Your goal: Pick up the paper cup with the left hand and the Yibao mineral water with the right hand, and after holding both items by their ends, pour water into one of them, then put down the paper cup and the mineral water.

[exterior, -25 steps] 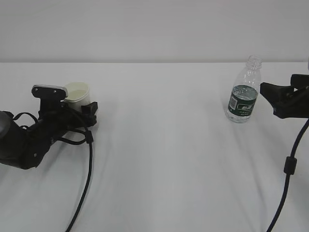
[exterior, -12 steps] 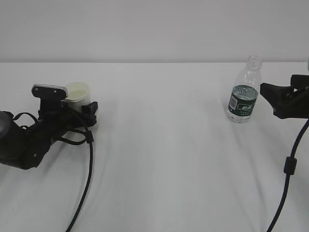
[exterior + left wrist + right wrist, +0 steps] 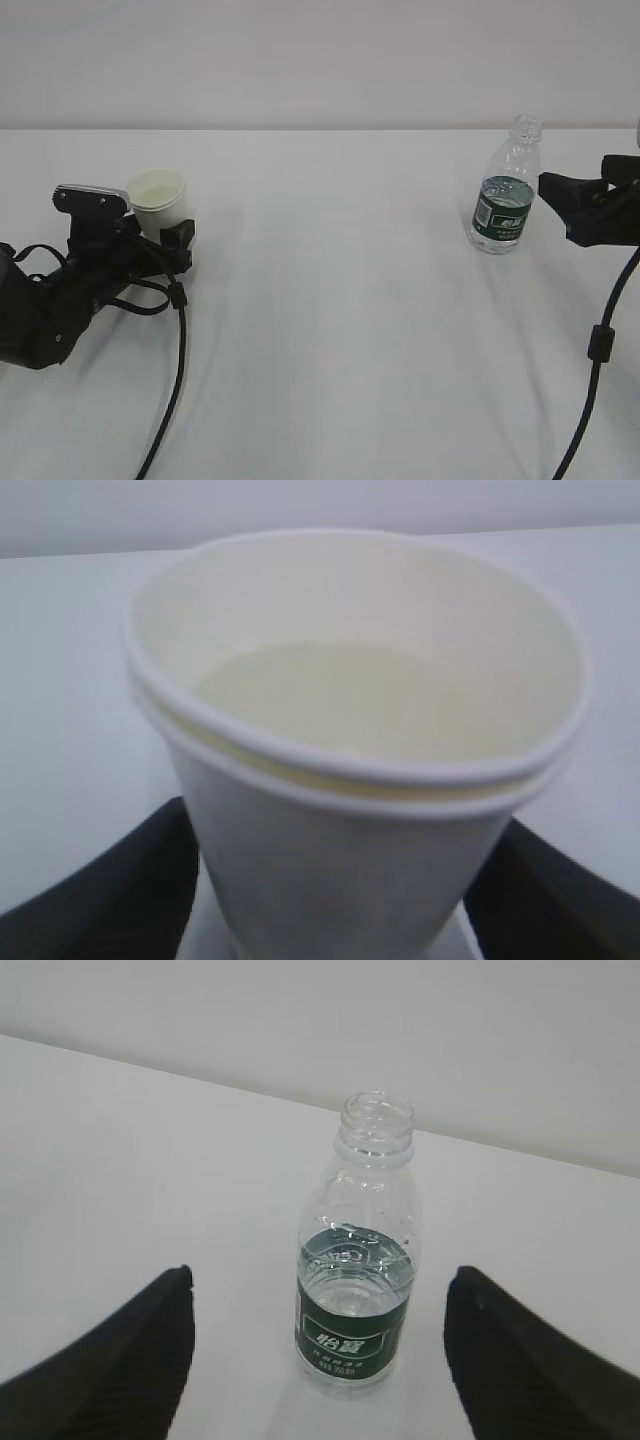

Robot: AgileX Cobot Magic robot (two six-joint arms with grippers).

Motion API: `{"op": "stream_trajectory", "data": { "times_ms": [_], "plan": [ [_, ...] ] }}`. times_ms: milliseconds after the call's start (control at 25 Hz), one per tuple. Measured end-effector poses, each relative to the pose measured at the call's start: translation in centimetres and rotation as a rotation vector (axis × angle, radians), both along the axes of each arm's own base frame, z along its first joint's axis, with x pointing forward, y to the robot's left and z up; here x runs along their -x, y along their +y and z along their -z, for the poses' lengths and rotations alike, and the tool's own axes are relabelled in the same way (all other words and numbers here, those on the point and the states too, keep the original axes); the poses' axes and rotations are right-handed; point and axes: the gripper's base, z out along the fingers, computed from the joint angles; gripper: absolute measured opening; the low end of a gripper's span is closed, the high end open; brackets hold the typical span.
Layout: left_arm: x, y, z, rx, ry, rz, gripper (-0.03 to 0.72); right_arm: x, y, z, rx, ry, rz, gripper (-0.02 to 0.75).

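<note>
Landmark: the paper cup (image 3: 159, 204), far left on the white table (image 3: 330, 300).

Left hand (image 3: 70, 285): black arm lying low on the table, left of and below the cup, black cable (image 3: 176, 380) trailing toward the near edge. Its gripper (image 3: 165, 240) reaches the cup's lower wall. Left wrist view: the paper cup (image 3: 355, 750) sits upright between the two black jaws, one at each side of its base; the rim shows as two rolled edges, one just above the other. Jaws lie against the cup wall, grasping it. Whether the cup base rests on the table, cannot tell.

Yibao mineral water (image 3: 505, 190): well to the right of the cup, upright on the table, uncapped, green label band toward the camera. Right wrist view: bottle (image 3: 358, 1255) partly filled, water level just above the label.

Right hand (image 3: 600, 210): right of the bottle, farthest from the cup. Gripper (image 3: 320, 1350) spread wide; the bottle stands beyond the two jaws, apart from both. Jaws released, holding nothing.
</note>
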Motion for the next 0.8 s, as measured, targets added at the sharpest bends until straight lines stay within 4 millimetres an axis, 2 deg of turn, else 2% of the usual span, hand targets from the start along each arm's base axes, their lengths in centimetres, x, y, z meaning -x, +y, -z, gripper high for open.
{"op": "stream_trajectory", "data": {
  "times_ms": [480, 800],
  "plan": [
    [0.6, 0.1, -0.4, -0.001, 0.002, 0.0, 0.579, 0.0, 0.0, 0.0, -0.009, 0.006, 0.0, 0.589],
    [1.5, 0.3, -1.8, 0.0, -0.007, 0.001, 0.575, 0.0, 0.0, 0.0, -0.013, 0.007, 0.0, 0.59]
  ]
}}
